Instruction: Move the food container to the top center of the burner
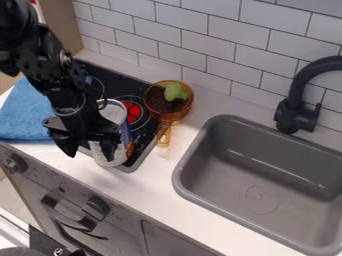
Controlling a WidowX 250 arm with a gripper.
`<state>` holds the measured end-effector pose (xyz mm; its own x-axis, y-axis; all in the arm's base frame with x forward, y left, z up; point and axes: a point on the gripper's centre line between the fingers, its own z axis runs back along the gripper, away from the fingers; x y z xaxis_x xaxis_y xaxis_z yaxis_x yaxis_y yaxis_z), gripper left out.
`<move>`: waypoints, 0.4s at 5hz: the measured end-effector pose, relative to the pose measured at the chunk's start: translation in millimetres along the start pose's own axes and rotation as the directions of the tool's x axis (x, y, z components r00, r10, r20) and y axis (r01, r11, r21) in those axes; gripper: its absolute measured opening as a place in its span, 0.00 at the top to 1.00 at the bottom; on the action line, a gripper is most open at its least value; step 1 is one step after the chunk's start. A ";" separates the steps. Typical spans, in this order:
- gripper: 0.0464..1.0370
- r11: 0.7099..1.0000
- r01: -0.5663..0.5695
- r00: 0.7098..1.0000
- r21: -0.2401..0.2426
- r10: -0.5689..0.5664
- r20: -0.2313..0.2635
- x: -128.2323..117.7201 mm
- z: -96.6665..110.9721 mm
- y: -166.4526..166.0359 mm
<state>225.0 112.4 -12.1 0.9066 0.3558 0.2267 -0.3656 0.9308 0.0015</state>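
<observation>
Pincer point(90, 150) at left, in front of the stovetop point(143, 134), pointing down. Fingers spread wide, one overlapping the food container point(115, 111) in view; can't tell if they touch. Container is a pale cylindrical can, roughly upright, at the stovetop's front edge, just beside the red-centred burner point(133, 112) and nearer the camera. Amber see-through pan point(153, 103) at the stovetop's back right, green toy vegetable point(176, 92) inside, handle toward the front. Blue cloth point(25, 114) left of the stovetop on the white bench point(175, 159). Grey sink point(257, 172) right, black faucet point(294, 111) behind it.
</observation>
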 end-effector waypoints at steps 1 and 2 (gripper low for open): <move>0.04 1.000 -0.014 1.000 -0.003 0.014 -0.002 9.5 -2.5 -1.9; 0.04 1.000 -0.014 0.999 0.001 0.014 -0.045 16.9 -7.9 -2.6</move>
<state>243.0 116.7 -15.9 0.9099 0.3727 0.1822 -0.3789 0.9254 -0.0010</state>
